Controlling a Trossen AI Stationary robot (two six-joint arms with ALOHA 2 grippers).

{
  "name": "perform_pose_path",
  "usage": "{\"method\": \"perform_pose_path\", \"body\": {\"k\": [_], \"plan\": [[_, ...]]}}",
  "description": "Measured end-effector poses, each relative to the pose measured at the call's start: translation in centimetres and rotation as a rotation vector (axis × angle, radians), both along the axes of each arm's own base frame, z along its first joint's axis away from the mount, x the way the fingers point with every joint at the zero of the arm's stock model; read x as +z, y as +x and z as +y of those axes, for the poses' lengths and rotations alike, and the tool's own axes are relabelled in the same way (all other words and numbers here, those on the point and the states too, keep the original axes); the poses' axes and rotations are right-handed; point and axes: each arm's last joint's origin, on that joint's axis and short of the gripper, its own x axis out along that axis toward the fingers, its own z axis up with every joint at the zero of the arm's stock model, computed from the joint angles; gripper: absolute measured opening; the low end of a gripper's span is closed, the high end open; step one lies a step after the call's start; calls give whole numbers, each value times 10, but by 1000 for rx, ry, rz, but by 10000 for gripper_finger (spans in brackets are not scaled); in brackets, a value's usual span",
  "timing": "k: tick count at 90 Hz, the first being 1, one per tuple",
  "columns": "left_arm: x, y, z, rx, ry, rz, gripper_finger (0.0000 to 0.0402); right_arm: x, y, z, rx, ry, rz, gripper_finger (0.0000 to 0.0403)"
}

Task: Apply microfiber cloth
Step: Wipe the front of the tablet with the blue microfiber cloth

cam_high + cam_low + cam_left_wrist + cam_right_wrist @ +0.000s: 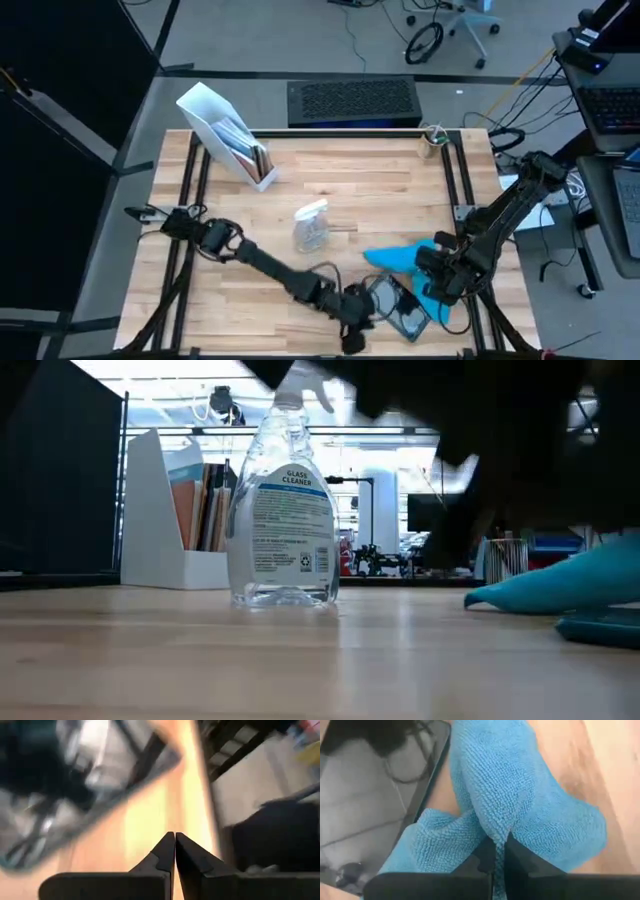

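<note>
You see one blue cloth (400, 259), one tablet (402, 308), one spray bottle (312, 226), one white file box (228, 135), and two arms with two grippers (352, 322) (436, 281).

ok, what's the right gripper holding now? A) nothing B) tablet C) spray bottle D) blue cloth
D: the right gripper is shut on a fold of the cloth beside the tablet, and the bottle stands apart mid-table.
</note>
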Motion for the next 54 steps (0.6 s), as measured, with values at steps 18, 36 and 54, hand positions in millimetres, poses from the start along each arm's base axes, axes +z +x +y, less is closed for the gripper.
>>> {"method": "perform_pose_path", "body": {"k": [18,36,54], "plan": [[-17,13,19,133,-32,8,0,-28,0,10,-37,76,15,0],[-18,24,48,198,-34,10,0,-36,10,25,-25,163,-48,0],[-19,31,71,250,-25,14,0,-37,8,25,-12,171,-9,0]]}}
